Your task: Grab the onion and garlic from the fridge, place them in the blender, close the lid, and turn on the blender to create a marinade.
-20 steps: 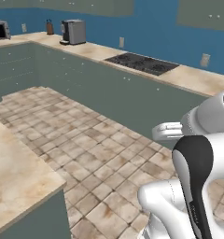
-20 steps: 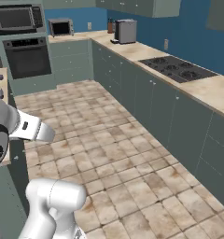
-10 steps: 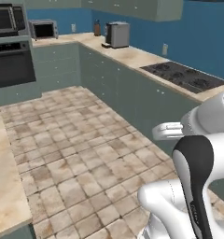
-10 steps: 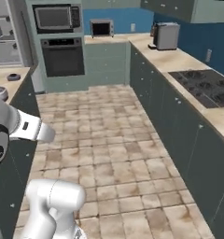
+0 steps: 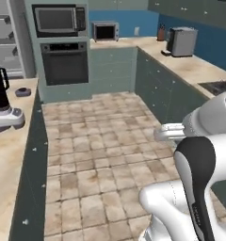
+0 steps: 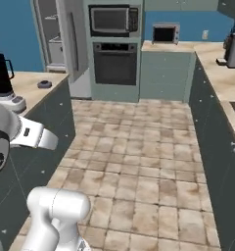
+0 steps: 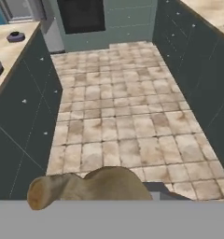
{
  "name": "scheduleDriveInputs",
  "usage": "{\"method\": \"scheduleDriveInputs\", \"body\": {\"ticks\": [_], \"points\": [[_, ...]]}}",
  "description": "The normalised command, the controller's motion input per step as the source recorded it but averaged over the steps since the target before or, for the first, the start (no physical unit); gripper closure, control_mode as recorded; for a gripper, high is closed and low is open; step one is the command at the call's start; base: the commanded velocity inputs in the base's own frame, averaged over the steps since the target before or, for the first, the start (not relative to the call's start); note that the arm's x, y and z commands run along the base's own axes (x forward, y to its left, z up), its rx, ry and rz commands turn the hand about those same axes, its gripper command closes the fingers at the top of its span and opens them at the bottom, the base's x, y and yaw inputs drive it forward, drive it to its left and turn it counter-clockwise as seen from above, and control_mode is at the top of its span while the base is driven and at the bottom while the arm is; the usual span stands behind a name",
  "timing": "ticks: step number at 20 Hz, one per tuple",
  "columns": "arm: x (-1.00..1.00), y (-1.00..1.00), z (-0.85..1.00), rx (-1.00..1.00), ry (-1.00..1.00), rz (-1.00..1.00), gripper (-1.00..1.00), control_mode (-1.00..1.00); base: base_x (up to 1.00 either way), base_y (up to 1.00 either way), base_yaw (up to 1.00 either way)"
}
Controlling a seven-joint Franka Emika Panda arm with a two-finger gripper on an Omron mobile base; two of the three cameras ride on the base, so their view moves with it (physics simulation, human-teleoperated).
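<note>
The tiled floor [image 5: 100, 141] runs alongside the blender [image 5: 1, 101], on the open side of its tabletop [image 5: 11, 155]. The fridge [image 6: 56, 34] stands beyond the blender at the far end of that same tabletop, with grey shelves showing inside it. A wall oven [image 5: 65, 63] with a microwave [image 5: 58, 19] above it is also beyond the blender, just past the fridge. The blender itself stands upright near the tabletop's edge, its tall black jar on the pale base and the side handle facing the fridge. The lid [image 5: 23, 92] lies flat on the tabletop just beyond the blender, towards the fridge, close to it but not touching, so it is off the jar. In the hand view the blender's base shows at the left edge and the lid farther up. The garlic [image 7: 86, 186], a tan-brown lump, sits right at the near edge of the hand view, over the floor and well apart from the blender. The jaws are closed on the garlic, which hides their tips.
</note>
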Motion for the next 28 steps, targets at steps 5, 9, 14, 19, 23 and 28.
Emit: {"method": "scheduleDriveInputs", "body": {"ticks": [5, 9, 14, 19, 23, 28], "points": [[0.0, 0.0, 0.0, 0.0, 0.0, 0.0, 1.0, 1.0, 1.0, -0.47, 0.53], [0.0, 0.0, 0.0, 0.0, 0.0, 0.0, 1.0, 1.0, 0.99, -0.55, 0.52], [0.0, 0.0, 0.0, 0.0, 0.0, 0.0, 1.0, 1.0, 0.97, -0.53, 0.53], [0.0, 0.0, 0.0, 0.0, 0.0, 0.0, 1.0, 1.0, 0.85, -0.54, 0.54], [0.0, 0.0, 0.0, 0.0, 0.0, 0.0, 1.0, 1.0, 0.82, -0.56, 0.53], [0.0, 0.0, 0.0, 0.0, 0.0, 0.0, 1.0, 1.0, 0.75, -0.58, 0.53]]}}
